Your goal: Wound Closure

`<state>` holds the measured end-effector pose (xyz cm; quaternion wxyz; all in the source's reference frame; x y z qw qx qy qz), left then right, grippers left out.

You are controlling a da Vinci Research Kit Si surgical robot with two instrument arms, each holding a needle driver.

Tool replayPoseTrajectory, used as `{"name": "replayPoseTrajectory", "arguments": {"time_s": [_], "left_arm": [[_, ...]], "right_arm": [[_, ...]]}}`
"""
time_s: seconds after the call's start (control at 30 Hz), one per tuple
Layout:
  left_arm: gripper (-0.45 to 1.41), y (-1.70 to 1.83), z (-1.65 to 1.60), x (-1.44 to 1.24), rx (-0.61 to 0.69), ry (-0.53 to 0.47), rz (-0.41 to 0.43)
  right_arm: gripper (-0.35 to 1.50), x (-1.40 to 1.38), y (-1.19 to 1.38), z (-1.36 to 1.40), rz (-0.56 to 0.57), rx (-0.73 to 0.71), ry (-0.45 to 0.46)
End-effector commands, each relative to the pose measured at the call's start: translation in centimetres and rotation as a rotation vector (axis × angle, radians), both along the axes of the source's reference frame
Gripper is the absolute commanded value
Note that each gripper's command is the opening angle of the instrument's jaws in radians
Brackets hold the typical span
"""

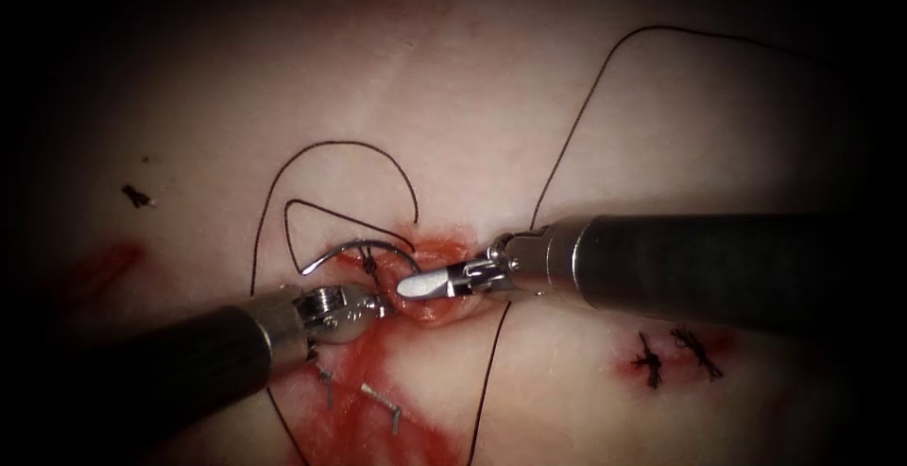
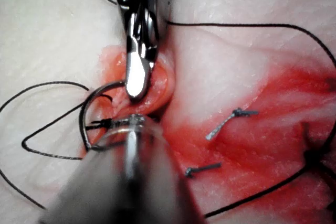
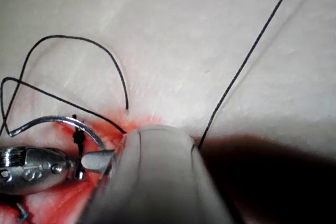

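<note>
Endoscope view: two tools, one needle (image 1: 364, 245), one long thread (image 1: 567, 145), two knotted stitches (image 1: 675, 357) at right and two cut ends of thread (image 1: 383, 405) on the red fluid (image 1: 368, 390). The left tool (image 1: 373, 303) has its tip at the cut (image 1: 430, 282), below the needle; the right tool (image 1: 425, 284), jaws closed on the needle, rests on the tissue (image 1: 472, 97).

Left wrist view: the right tool (image 2: 137, 80) lies in the cut, holding the needle.

Right wrist view: needle (image 3: 52, 121) arches above the left tool (image 3: 37, 167)
</note>
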<state>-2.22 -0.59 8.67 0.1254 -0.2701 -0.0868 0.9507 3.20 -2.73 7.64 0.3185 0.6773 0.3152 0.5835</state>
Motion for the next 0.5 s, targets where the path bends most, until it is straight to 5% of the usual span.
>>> {"name": "replayPoseTrajectory", "arguments": {"time_s": [0.03,0.13,0.17,0.2,0.23,0.3,0.5], "left_arm": [[-0.01,0.0,0.07,-0.06,0.0,-0.001,0.0],[-0.01,0.0,0.06,-0.06,0.0,-0.001,0.0],[-0.01,0.0,0.06,-0.06,0.0,-0.001,0.0],[-0.01,0.0,0.06,-0.06,0.0,-0.001,0.0],[-0.01,0.0,0.06,-0.06,0.0,-0.001,0.0],[-0.01,0.0,0.06,-0.06,0.001,0.002,0.001],[-0.03,-0.02,0.05,-0.05,0.002,0.004,0.003]], "right_arm": [[-0.35,0.04,0.05,0.12,0.06,-0.047,-0.031],[-0.35,-0.01,0.25,0.25,0.208,-0.216,-0.087],[0.1,-0.02,0.31,0.29,0.255,-0.27,-0.1],[0.78,-0.04,0.4,0.33,0.308,-0.342,-0.124],[1.09,-0.05,0.47,0.36,0.34,-0.4,-0.148],[1.41,-0.07,0.64,0.42,0.397,-0.503,-0.209],[1.48,-0.22,1.11,0.51,0.448,-0.747,-0.328]]}}
